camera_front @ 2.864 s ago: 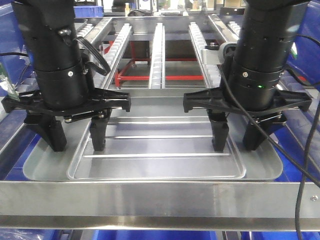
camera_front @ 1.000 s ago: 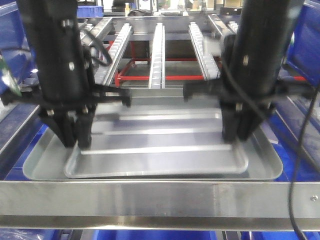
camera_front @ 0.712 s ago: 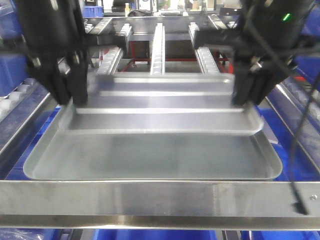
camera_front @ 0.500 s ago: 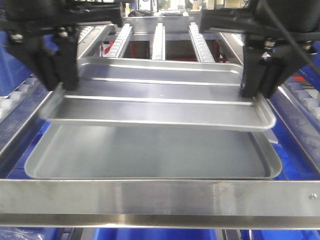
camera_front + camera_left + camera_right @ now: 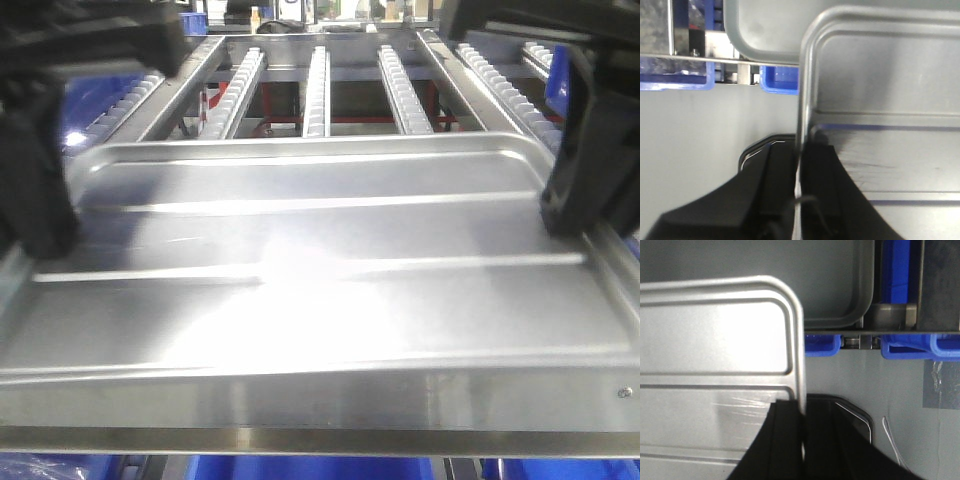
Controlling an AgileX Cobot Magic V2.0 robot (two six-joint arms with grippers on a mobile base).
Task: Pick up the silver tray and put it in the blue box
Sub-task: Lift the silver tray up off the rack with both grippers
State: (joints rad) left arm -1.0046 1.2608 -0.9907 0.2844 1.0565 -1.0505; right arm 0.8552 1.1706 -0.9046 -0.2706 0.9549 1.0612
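Now L end effector (image 5: 800,157) + R end effector (image 5: 802,415) each clamp 1 silver tray (image 5: 320,270).

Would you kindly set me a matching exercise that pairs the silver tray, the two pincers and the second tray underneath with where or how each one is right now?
Things:
1. silver tray
2. left pincer
3. right pincer
4. second tray

Places or states:
A. shut on the silver tray's right rim
B. lying lower down, beneath the raised one
C. held up between both arms, gripped at its two side rims
D. shut on the silver tray's left rim

Pairs: 1-C, 2-D, 3-A, 4-B
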